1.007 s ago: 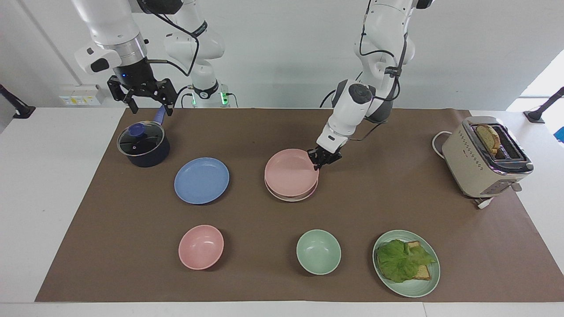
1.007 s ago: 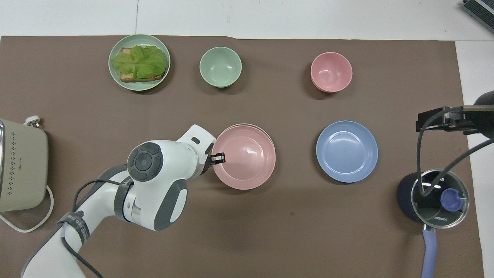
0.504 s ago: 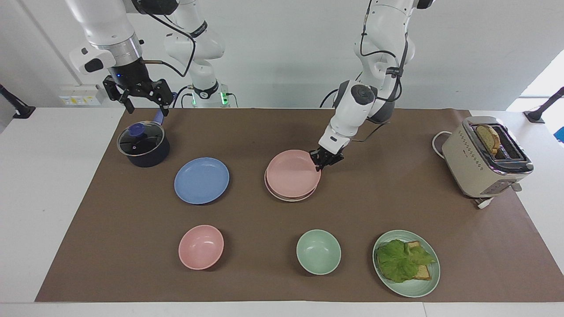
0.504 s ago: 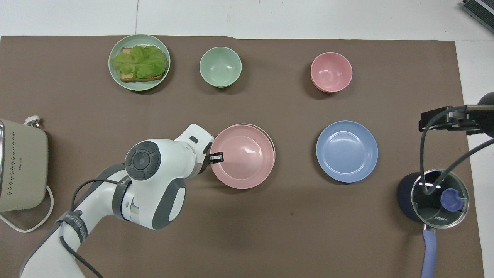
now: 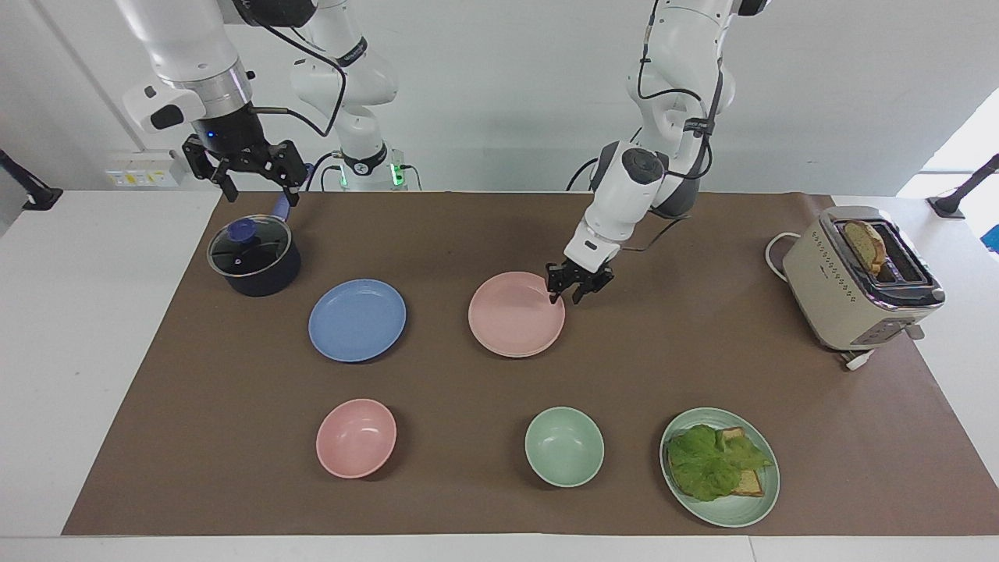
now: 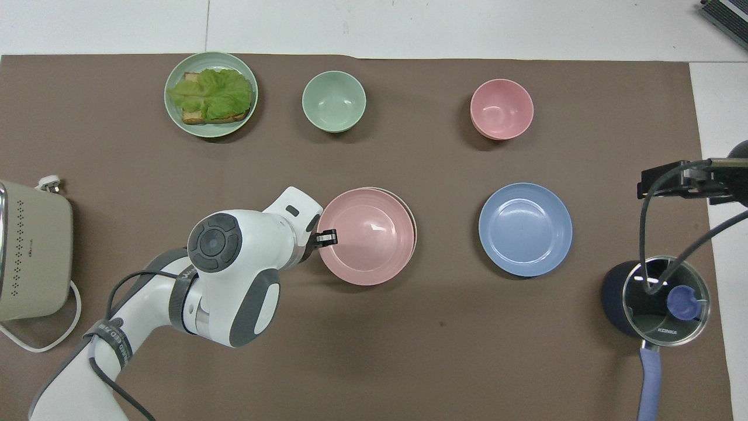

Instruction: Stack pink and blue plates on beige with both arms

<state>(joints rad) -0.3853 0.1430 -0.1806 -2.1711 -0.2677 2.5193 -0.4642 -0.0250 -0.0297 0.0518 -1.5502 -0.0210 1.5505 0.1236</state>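
The beige plate (image 6: 414, 219) is almost wholly hidden; only a thin cream crescent shows past the rim of the pink plate (image 5: 516, 314), which lies flat on top of it at the middle of the brown mat (image 5: 437, 234); the left end effector (image 5: 578, 284) sits at the pink plate's edge toward the left arm's end of the surface (image 5: 86, 312), fingers parted and clear of the rim, holding nothing; from overhead its white wrist covers most of it; the blue plate (image 5: 357, 320) lies bare beside the pink plate, toward the right arm's end, with open mat between them; both are shallow, round and glossy; the right end effector (image 5: 243, 168) hangs open and waiting above the dark pot (image 5: 254, 257), which stands nearer the robots than the blue plate, its glass lid glossy; overhead it is cut off at the frame edge; farther from the robots than the pink plate stand a pink bowl (image 5: 356, 438), a green bowl (image 5: 564, 446) and a green plate (image 5: 749, 507) of lettuce and toast; the toaster (image 5: 858, 281) stands at the left arm's end.
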